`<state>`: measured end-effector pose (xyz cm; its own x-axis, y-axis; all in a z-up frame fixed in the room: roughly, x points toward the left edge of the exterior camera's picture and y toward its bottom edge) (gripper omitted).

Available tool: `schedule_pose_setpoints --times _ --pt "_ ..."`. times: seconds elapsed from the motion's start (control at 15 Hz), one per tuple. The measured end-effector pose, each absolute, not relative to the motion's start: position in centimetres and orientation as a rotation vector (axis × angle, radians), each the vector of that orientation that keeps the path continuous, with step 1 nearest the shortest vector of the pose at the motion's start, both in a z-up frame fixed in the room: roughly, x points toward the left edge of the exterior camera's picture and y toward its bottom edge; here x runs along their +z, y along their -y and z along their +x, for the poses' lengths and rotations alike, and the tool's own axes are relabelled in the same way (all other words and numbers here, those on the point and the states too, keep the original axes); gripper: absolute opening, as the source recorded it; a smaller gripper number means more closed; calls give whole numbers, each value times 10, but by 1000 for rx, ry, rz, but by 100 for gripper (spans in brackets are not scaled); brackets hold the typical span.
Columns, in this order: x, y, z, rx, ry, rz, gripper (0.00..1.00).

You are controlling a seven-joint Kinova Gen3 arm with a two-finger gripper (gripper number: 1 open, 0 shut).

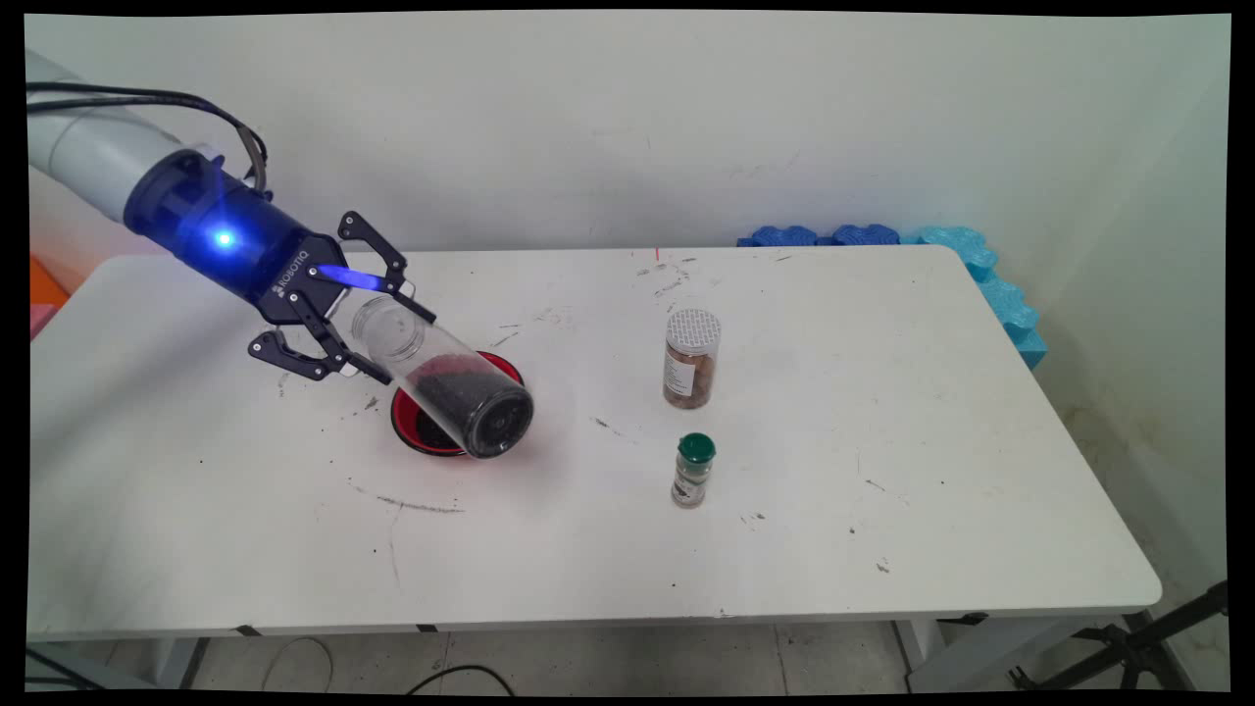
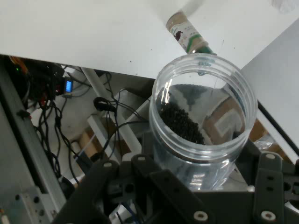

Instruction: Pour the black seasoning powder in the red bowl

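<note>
"Four containers on the table [image 1: 882,412], by my count. Read them off?"

"Item one: clear jar [image 1: 451,387], no lid. The end effector [image 1: 404,348] is clamped across it just below the open mouth, one finger on either side. The jar is held off the table and tilted, mouth up towards the wrist, base down and to the right."

"Contents?"

"Black granules [image 1: 461,392], all settled in the lower, base end. The hand view looks straight into the mouth and shows the heap lying on the lower wall, well back from the rim. None at the lip, none falling."

"Item two?"

"Red dish [image 1: 407,427], shallow, standing directly under the jar's base. The jar covers most of it. The visible part of its inside is dark, but I cannot tell whether that is granules or shadow."

"Item three?"

"Upright jar with a perforated silver lid [image 1: 691,358], lid on, brown contents filling the lower part, label on its side. It stands well to the right of the dish."

"Four?"

"Small bottle with a green cap [image 1: 693,471], capped, upright, just in front of the silver-lidded jar. Pale, speckled contents. The hand view shows it beyond the clear jar's rim."

"Any spills?"

"Only dark scuffs and specks on the table. I cannot say they are granules."
</note>
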<state>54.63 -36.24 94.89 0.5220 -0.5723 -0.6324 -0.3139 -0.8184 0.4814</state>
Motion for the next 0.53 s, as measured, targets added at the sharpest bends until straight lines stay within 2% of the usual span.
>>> schedule_pose_setpoints --times 0.53 --pt "946 365 552 -1267 516 2526 0"
